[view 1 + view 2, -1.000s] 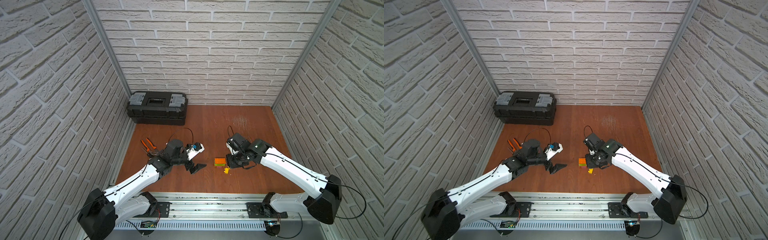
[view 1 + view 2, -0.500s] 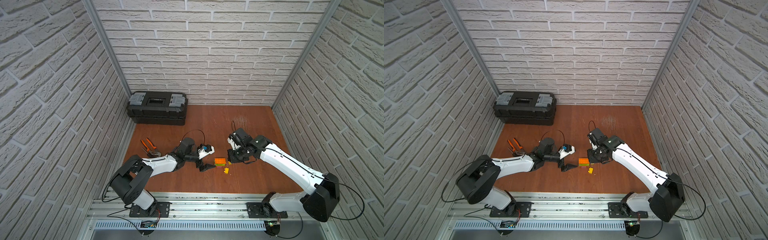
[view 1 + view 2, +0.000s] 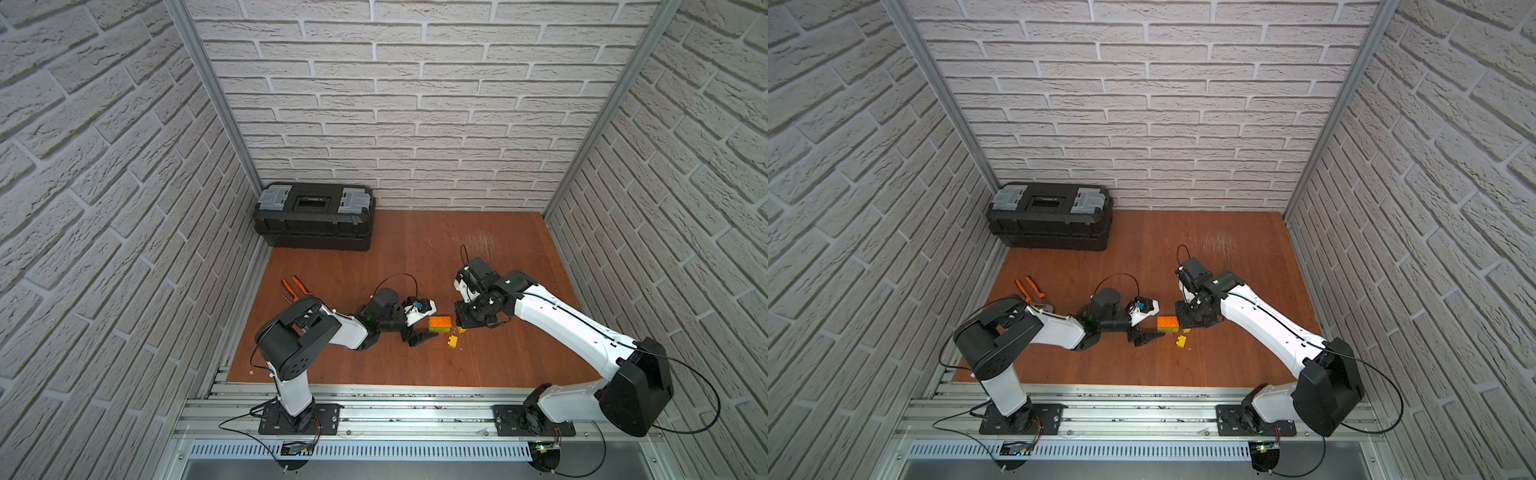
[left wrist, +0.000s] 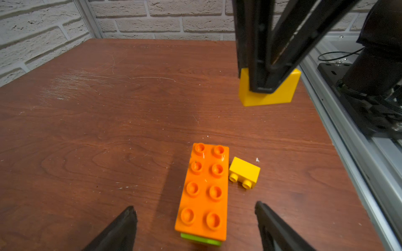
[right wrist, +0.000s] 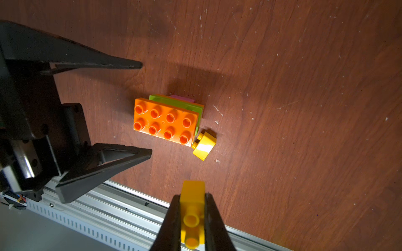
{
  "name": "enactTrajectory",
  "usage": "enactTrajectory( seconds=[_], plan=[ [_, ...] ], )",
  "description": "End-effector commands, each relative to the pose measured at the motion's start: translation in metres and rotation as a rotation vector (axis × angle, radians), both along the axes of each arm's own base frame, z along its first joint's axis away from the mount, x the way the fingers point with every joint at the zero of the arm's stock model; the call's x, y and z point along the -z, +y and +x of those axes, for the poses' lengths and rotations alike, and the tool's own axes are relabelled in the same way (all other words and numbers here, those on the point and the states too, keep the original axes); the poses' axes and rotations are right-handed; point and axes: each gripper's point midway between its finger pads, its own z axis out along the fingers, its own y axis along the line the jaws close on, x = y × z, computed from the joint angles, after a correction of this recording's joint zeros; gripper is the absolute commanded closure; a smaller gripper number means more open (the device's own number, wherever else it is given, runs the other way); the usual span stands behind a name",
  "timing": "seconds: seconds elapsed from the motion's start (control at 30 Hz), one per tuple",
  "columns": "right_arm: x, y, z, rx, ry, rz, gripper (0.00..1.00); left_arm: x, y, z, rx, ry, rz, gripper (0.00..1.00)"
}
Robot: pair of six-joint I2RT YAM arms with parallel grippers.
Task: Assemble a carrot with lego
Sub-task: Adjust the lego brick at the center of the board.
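The left gripper [image 4: 194, 206] is opened wide and nothing is held in it. The near end of the carrot [image 4: 204, 191] is seen between its fingertips, with a gap on each side. The carrot is lying flat on the wooden table [image 3: 415, 257], between the two arms. It is made of an orange eight-stud brick [image 5: 166, 121], studs up, on a lime green brick [image 5: 189, 106], with a pink brick [image 5: 182, 98] under that. Its long axis is directed from the left gripper towards the right gripper [image 5: 192, 196].

A loose yellow brick [image 5: 204, 146] is lying on its side just beside the far corner, studs turned sideways. The right gripper is closed on a held yellow brick [image 4: 287, 91] near that end; whether this one touches the table cannot be told. Orange-handled pliers [image 3: 296, 287] and a black toolbox [image 3: 314, 216] are placed well apart from all this.
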Motion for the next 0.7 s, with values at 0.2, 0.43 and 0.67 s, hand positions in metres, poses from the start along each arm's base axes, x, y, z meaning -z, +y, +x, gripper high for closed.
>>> enactTrajectory(
  seconds=[0.2, 0.43, 0.67],
  plan=[
    [0.007, 0.003, 0.006, -0.011, 0.004, 0.004, 0.98, -0.008, -0.017, 0.005, 0.014, -0.043, -0.051, 0.15],
    [0.01, 0.005, 0.007, -0.013, 0.014, 0.003, 0.98, -0.005, -0.027, 0.002, 0.048, -0.035, -0.055, 0.21],
    [0.009, 0.005, 0.008, -0.014, 0.014, 0.0, 0.98, -0.004, -0.033, 0.003, 0.064, -0.031, -0.063, 0.28]
  ],
)
